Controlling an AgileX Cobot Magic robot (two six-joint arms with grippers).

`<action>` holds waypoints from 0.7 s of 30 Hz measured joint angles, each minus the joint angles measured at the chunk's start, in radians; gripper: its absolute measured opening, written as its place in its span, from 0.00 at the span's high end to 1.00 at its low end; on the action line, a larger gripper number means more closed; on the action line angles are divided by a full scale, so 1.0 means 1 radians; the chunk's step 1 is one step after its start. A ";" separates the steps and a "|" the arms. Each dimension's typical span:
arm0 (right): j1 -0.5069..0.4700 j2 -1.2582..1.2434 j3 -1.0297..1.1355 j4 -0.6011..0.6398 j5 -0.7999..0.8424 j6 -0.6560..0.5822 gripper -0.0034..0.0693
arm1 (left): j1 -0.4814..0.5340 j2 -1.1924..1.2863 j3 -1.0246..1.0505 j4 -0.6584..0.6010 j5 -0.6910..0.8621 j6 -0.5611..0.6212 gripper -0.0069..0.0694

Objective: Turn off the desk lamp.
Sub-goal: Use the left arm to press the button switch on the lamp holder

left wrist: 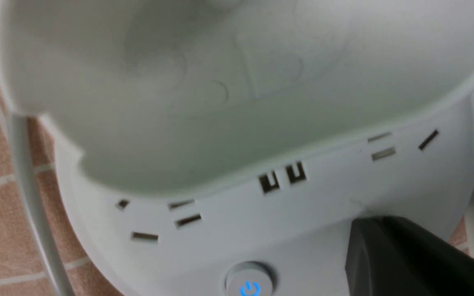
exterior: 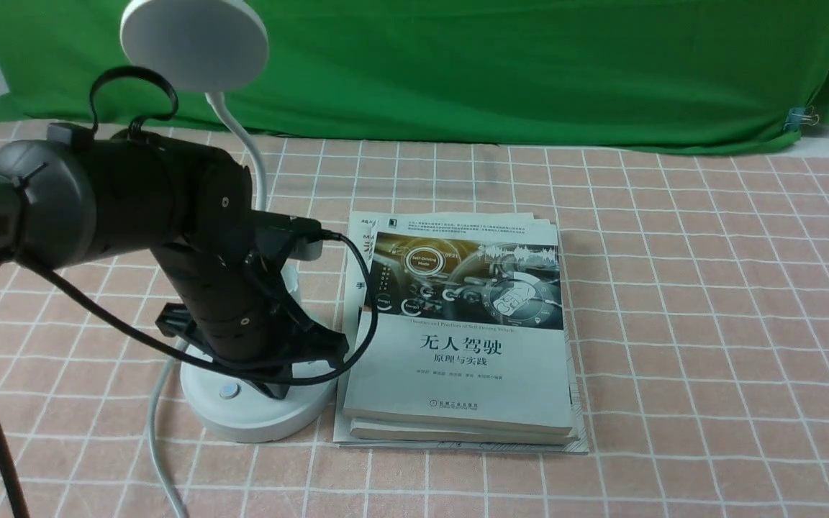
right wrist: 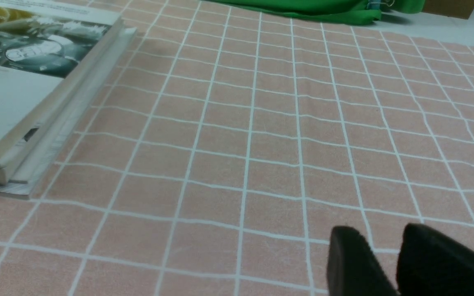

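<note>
The white desk lamp stands at the left in the front view, with its disc head [exterior: 195, 39] up high, a bendy neck [exterior: 255, 162] and a round base [exterior: 256, 417]. My left gripper [exterior: 281, 383] points down onto the base and hides much of it. In the left wrist view its black fingers [left wrist: 385, 255] look closed together, with the tip [left wrist: 362, 226] touching the base [left wrist: 323, 205] beside a round button with a glowing blue power icon [left wrist: 249, 284]. The pen cup [left wrist: 220, 82] and sockets [left wrist: 280, 180] show above. My right gripper [right wrist: 379, 236] is part open and empty over the bare cloth.
A stack of books [exterior: 458, 345] lies right beside the lamp base and also shows in the right wrist view [right wrist: 23, 82]. The lamp's white cable [exterior: 159, 439] runs toward the front edge. A green backdrop [exterior: 529, 65] hangs behind the pink checked tablecloth [exterior: 709, 302].
</note>
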 joint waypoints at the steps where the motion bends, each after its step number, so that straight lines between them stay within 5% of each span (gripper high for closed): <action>1: 0.000 0.000 0.000 0.000 0.000 0.000 0.62 | 0.000 0.000 0.000 0.000 -0.001 0.000 0.90; 21: 0.000 0.000 0.000 0.000 0.000 0.000 0.62 | -0.011 0.007 -0.001 0.003 -0.027 0.000 0.90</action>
